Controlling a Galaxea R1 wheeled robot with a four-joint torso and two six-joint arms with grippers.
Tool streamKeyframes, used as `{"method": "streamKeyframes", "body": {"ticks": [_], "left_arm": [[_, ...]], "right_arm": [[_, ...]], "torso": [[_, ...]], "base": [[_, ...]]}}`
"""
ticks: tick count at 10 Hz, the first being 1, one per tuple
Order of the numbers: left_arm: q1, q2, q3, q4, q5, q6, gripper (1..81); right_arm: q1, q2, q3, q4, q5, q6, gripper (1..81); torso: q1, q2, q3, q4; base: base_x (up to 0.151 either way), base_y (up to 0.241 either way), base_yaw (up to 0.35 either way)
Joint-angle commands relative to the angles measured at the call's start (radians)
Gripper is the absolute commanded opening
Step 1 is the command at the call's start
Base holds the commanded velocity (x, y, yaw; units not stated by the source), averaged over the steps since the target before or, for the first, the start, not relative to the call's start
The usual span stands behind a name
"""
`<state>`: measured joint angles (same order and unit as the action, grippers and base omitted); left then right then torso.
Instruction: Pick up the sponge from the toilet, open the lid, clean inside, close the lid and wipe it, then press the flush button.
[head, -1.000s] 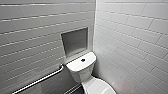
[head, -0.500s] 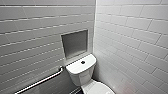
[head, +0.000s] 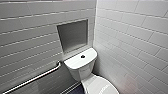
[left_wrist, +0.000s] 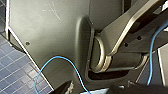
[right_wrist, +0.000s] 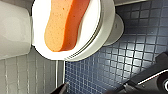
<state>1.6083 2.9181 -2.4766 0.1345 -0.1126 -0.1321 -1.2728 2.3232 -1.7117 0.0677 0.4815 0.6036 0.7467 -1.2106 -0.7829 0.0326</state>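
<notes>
Two white tiled walls meet in a far corner, and a floor of small dark blue tiles runs beneath. One toilet sits in that corner. Its tank backs onto the far wall and its right side is close to the right wall, probably to save room.

One metal grab bar runs along the far wall to the left of the toilet, likely as a handhold for someone sitting down. One square recess is cut into the same wall just above the tank, a handy shelf spot.

The lid is down over the bowl. One orange sponge lies flat on top of it, well inside the rim and touching nothing else. Lying flat like that, it looks easy to take from above. One small dark flush button sits in the middle of the tank cover, where a push straight down would reach it.

The right gripper hangs above the sponge without touching it, and it is open. The left gripper is close to the robot's own dark body, and it is open too. Picking up the sponge looks not yet done.
</notes>
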Motion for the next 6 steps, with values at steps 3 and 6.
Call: {"method": "streamKeyframes", "body": {"ticks": [3,6], "left_arm": [[0.028,0.027,-0.048,0.014,0.067,0.005,81.1],[0.038,0.026,-0.048,0.013,0.067,0.003,81.1]], "right_arm": [[0.121,-0.058,0.020,-0.005,-0.027,0.059,81.1],[0.187,-0.058,0.023,-0.003,-0.032,0.096,81.1]], "torso": [[0.101,-0.158,-0.015,0.000],[0.107,-0.171,-0.057,0.000]], "base": [[0.000,0.000,0.000],[0.000,0.000,0.000]]}}
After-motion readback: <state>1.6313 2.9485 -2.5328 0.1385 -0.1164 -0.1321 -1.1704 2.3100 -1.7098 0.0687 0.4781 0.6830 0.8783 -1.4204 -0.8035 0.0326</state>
